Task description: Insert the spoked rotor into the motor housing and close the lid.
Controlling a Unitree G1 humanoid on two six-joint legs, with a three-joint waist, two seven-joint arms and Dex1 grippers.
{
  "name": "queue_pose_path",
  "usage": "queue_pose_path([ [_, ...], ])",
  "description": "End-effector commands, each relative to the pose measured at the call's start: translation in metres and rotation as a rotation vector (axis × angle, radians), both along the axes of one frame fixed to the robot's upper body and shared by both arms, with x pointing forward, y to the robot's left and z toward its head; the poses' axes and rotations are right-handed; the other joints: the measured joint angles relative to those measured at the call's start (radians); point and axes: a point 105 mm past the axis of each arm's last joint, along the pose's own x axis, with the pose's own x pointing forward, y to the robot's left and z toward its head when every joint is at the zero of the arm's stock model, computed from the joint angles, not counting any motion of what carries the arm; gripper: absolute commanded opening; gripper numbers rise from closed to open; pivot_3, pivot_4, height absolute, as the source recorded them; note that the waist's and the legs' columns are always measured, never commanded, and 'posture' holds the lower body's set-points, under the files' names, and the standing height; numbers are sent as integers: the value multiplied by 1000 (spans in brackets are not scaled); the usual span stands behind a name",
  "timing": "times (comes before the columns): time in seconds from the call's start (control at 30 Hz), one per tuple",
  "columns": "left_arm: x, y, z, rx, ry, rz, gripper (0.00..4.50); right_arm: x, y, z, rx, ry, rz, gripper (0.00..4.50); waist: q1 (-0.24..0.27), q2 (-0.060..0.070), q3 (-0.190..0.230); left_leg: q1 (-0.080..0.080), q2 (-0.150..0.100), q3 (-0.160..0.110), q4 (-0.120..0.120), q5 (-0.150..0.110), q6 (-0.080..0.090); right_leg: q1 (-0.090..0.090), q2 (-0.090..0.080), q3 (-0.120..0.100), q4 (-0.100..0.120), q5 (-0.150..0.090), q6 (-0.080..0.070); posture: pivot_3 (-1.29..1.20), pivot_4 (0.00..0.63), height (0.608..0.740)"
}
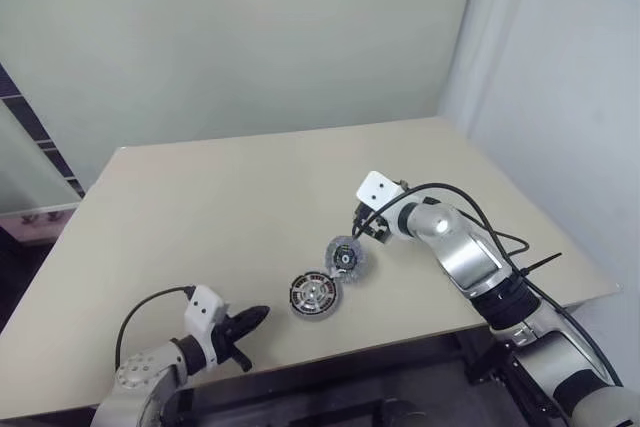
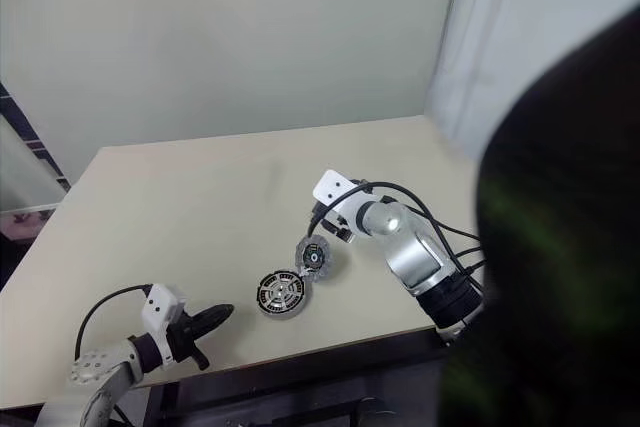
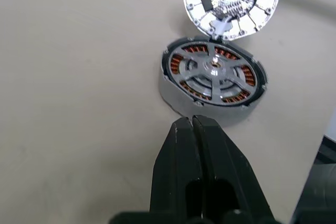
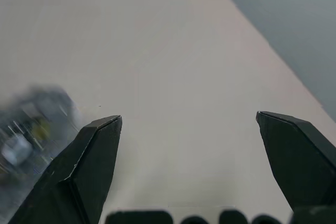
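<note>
Left eye view: the motor housing [image 1: 314, 294] lies flat on the table [image 1: 220, 207], near the front edge. It is round, with orange-brown coils in a ring. The spoked rotor [image 3: 214, 70] sits inside it. The lid [image 1: 345, 256] is a round grey disc just beside the housing, touching its rim, and it looks tipped up. The left gripper [image 1: 250, 321] rests near the housing, a little apart from it. The right gripper [image 1: 366, 224] hangs just above the lid, and its fingers are hard to make out here.

Left wrist view: the rotor's silver spokes spread from a small hub, and the coils show between them. The two black fingers [image 3: 178, 166] are pressed together with nothing between them. The lid is cut off at the picture's edge.

Right wrist view: the two black fingers [image 4: 89, 166] stand wide apart, holding nothing. The lid [image 4: 29, 127] is a blurry grey shape at the side.
</note>
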Motion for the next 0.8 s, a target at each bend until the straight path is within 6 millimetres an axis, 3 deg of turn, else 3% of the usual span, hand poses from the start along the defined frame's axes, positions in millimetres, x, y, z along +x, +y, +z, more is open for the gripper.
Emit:
queue_pose_path([
  [0.03,6,5,16,3,-69,7,0,3,1,-8,-19,-17,27,4476,1,0,0,0,0,0,0,0,0,0,0,0,0,0,0,0,0,740],
  [0.17,4,7,17,11,-69,9,0,-3,6,-31,-14,33,59,4476,1,0,0,0,0,0,0,0,0,1,0,0,0,0,0,0,0,740],
  [0.37,2,11,19,27,-64,12,0,-40,54,-42,192,197,190,4476,0,0,0,0,0,0,0,0,0,0,1,1,0,1,-1,0,0,740],
  [0.53,2,12,21,32,-66,10,0,-69,89,-51,266,280,266,4476,1,0,0,1,1,0,0,0,0,0,2,1,2,1,-1,0,0,740],
  [0.67,2,12,23,35,-70,6,0,-80,102,-60,262,310,297,4476,6,0,0,1,1,-1,2,0,0,1,1,0,3,1,-1,0,0,740],
  [0.8,2,13,25,40,-75,5,0,-75,101,-51,295,300,291,4476,5,0,0,1,1,0,3,0,0,1,1,0,3,1,-1,0,0,740],
])
